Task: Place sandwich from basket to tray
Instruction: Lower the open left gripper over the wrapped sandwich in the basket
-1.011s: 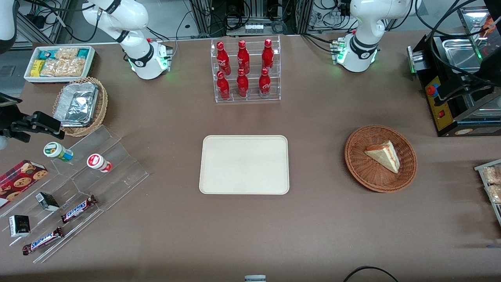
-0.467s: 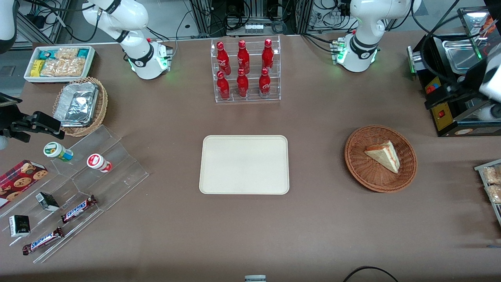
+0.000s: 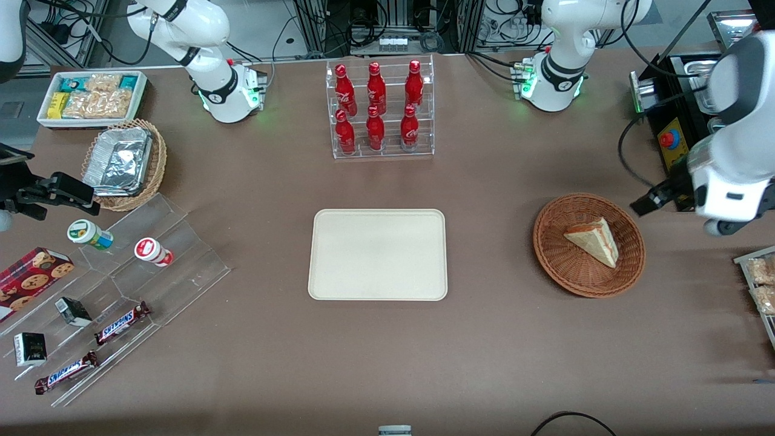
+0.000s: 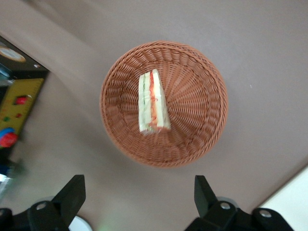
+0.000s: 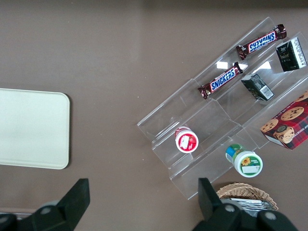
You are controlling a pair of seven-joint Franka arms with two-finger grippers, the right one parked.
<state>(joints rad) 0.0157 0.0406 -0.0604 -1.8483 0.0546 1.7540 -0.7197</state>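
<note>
Gripper [image 4: 139, 197] is hanging above table w/ fingers [image 4: 72, 192] spread wide, nothing between them, up over the basket [image 3: 548, 242] at right-centre of front view. Sandwich [image 3: 593, 240] is lying in basket, cut edge w/ red + green layers facing up in wrist view. Tray [image 3: 378, 254] is sitting flat at frame centre, well apart from basket, toward parked arm's end.
</note>
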